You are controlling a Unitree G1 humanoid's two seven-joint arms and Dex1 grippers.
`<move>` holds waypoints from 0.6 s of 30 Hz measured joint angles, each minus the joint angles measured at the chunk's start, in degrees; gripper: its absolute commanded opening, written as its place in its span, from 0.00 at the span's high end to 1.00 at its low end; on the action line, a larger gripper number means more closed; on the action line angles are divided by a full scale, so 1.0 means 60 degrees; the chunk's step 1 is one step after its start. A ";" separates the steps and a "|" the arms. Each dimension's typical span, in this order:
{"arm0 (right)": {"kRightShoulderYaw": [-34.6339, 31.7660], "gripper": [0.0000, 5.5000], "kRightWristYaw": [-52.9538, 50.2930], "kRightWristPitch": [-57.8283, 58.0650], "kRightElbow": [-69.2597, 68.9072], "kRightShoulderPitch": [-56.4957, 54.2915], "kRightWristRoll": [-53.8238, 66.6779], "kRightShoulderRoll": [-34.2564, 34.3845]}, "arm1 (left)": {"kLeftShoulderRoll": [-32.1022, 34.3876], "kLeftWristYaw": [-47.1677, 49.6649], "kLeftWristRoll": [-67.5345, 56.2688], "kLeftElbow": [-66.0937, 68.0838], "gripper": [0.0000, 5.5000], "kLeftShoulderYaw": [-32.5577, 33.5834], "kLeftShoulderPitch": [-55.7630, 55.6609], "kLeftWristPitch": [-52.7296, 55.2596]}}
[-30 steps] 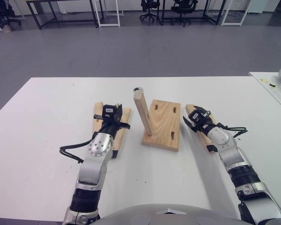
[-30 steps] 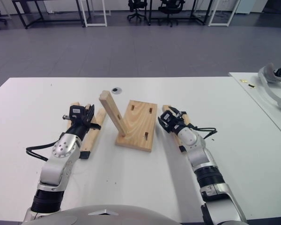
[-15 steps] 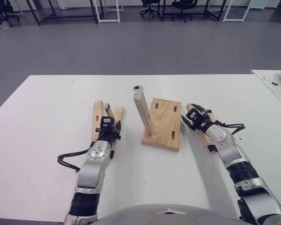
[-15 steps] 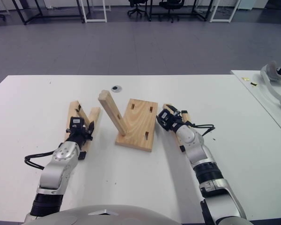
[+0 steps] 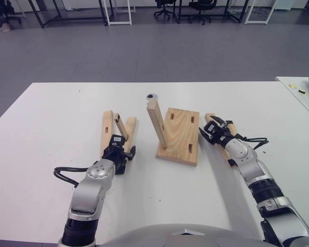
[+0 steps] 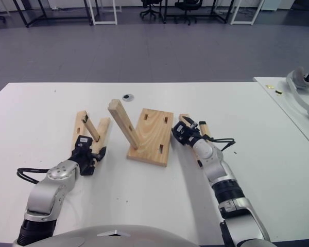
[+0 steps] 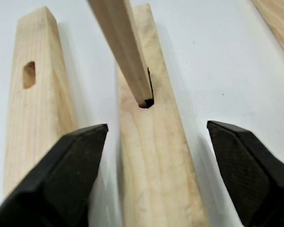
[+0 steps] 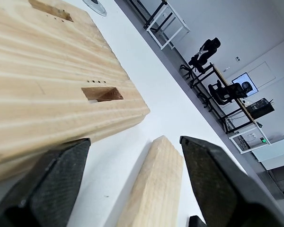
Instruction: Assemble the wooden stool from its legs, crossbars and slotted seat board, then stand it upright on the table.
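Left tool [image 7: 155,128]: wide open, holding nothing. It sits low over the bench [image 5: 51,118].
First leg [image 7: 151,161]: lies flat between the left tool's two fingers, which do not touch it.
Crossbar [image 7: 120,47]: a thin stick. One end is poked into the first leg's slot, just ahead of the fingertips.
Second leg [image 7: 35,104]: lies flat just outside one finger. Its slot looks empty.
Right tool [image 8: 135,141]: open too, holding nothing.
Third leg [image 8: 156,189]: lies flat on the bench, right between the right tool's fingers.
Seat board [image 5: 180,136]: just beside the right tool, between the two tools, lying flat on the bench.
Standing leg [image 5: 157,123]: stuck in the seat board and leaning.
Done so far: I think one leg is in the board and one crossbar end is in a leg.
Left to do: most of it, by my guess. More legs and crossbars must go in, then the stool must be stood up.
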 measured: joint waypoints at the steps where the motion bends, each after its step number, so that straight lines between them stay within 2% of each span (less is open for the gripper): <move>1: 0.0020 0.36 -0.0011 0.0017 -0.0003 0.0000 -0.0001 0.0010 | 0.0095 -0.0089 0.0001 0.0000 0.33 -0.0027 0.0023 0.0085; 10: 0.0153 0.36 -0.0231 0.0153 -0.0044 0.0005 -0.0147 0.0047 | 0.0310 -0.0518 -0.0274 -0.0117 0.62 0.0138 0.0073 0.0437; 15: 0.0027 0.36 -0.0223 0.0170 -0.0047 0.0009 0.0040 0.0106 | 0.0080 -0.0543 -0.0558 0.0081 0.62 0.0676 -0.0047 -0.0043; 18: -0.1142 0.36 0.0095 0.0578 -0.0362 -0.0147 0.1835 0.0540 | -0.0384 -0.0725 -0.1501 0.0171 0.62 0.1865 -0.1463 -0.0855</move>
